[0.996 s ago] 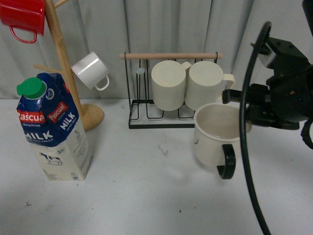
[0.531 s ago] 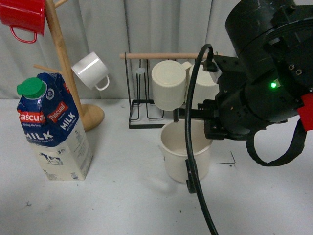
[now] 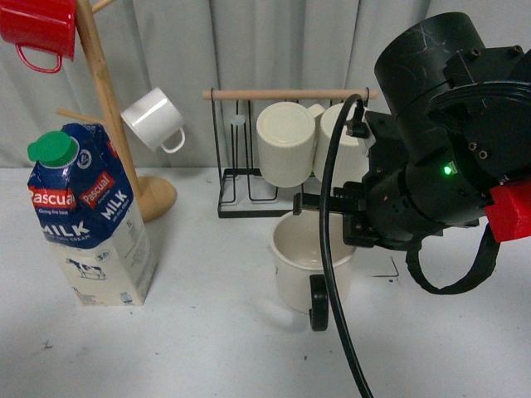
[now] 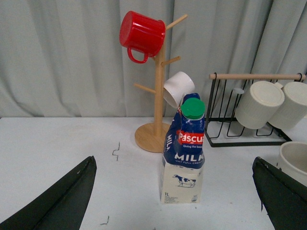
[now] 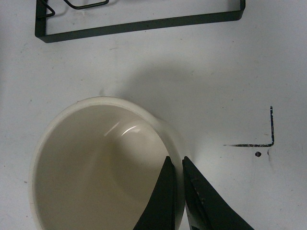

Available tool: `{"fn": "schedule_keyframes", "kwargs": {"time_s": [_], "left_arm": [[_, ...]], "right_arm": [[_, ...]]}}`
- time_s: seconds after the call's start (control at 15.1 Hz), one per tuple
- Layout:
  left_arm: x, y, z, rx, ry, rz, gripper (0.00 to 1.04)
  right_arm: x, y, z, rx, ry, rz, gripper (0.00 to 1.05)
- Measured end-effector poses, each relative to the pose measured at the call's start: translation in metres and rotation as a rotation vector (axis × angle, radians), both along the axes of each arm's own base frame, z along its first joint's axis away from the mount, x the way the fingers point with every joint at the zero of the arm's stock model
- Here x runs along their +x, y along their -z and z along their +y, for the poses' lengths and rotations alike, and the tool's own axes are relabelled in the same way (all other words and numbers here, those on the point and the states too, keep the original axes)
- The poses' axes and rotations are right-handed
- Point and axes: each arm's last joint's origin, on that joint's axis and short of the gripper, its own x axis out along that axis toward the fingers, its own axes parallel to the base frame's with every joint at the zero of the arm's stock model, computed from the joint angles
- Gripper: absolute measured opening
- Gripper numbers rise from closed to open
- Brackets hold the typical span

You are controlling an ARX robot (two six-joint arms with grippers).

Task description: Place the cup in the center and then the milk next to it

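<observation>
The cup (image 3: 299, 261), a wide cream mug with a black loop handle, stands low at the table's middle, right of centre, handle toward me. My right gripper (image 5: 175, 165) is shut on its rim, one finger inside and one outside; the cup fills the lower left of the right wrist view (image 5: 96, 163). In the front view the right arm's black body partly hides the gripper. The milk (image 3: 83, 215), a blue and cream carton with a green cap, stands upright at the left. It also shows in the left wrist view (image 4: 184, 153), centred between my open left gripper (image 4: 175, 191) fingers, well ahead of them.
A wooden mug tree (image 3: 108, 108) with a red mug (image 3: 37, 29) and a white mug (image 3: 153, 120) stands behind the milk. A black wire rack (image 3: 249, 149) holds two ribbed cream mugs (image 3: 286, 141) behind the cup. A black corner mark (image 5: 266, 139) lies beside the cup.
My right arm has carried the cup leftward from the right side toward the table's middle and lowered it. The milk and the left gripper have not moved.
</observation>
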Motion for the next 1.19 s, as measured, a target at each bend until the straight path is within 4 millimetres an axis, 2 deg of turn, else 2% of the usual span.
{"fn": "schedule_keyframes", "kwargs": {"time_s": [0.13, 0.33, 0.4, 0.46, 0.53, 0.6, 0.66, 0.73, 0.8, 0.93, 1.0, 1.06, 1.13, 1.19], "left_arm": [[0.000, 0.000, 0.000, 0.000, 0.000, 0.000, 0.98], [0.000, 0.000, 0.000, 0.000, 0.000, 0.000, 0.98], [0.000, 0.000, 0.000, 0.000, 0.000, 0.000, 0.98], [0.000, 0.000, 0.000, 0.000, 0.000, 0.000, 0.98], [0.000, 0.000, 0.000, 0.000, 0.000, 0.000, 0.98], [0.000, 0.000, 0.000, 0.000, 0.000, 0.000, 0.98], [0.000, 0.000, 0.000, 0.000, 0.000, 0.000, 0.98], [0.000, 0.000, 0.000, 0.000, 0.000, 0.000, 0.98], [0.000, 0.000, 0.000, 0.000, 0.000, 0.000, 0.98], [0.000, 0.000, 0.000, 0.000, -0.001, 0.000, 0.98], [0.000, 0.000, 0.000, 0.000, 0.000, 0.000, 0.98], [0.000, 0.000, 0.000, 0.000, 0.000, 0.000, 0.98], [0.000, 0.000, 0.000, 0.000, 0.000, 0.000, 0.98], [0.000, 0.000, 0.000, 0.000, 0.000, 0.000, 0.98]], "right_arm": [[0.000, 0.002, -0.002, -0.001, 0.004, -0.002, 0.04], [-0.002, 0.002, -0.008, -0.009, -0.004, 0.008, 0.38], [-0.002, -0.018, -0.017, 0.014, -0.008, -0.037, 0.64], [-0.013, -0.066, -0.029, 0.112, -0.039, -0.201, 0.91], [-0.022, -0.091, -0.034, 0.148, -0.054, -0.288, 1.00], [-0.032, -0.112, -0.040, 0.179, -0.067, -0.355, 0.98], [-0.048, -0.137, -0.049, 0.205, -0.066, -0.511, 0.96], [-0.073, -0.153, -0.064, 0.096, 0.062, -0.767, 0.83], [-0.092, -0.154, -0.077, 0.018, 0.117, -0.839, 0.76], [-0.149, -0.140, -0.117, -0.126, 0.195, -0.824, 0.56], [-0.173, -0.129, -0.128, -0.143, 0.192, -0.811, 0.47], [-0.206, -0.111, -0.144, -0.140, 0.174, -0.824, 0.32], [-0.234, -0.088, -0.151, -0.153, 0.194, -0.833, 0.18], [-0.248, -0.069, -0.149, -0.147, 0.169, -0.852, 0.05]]}}
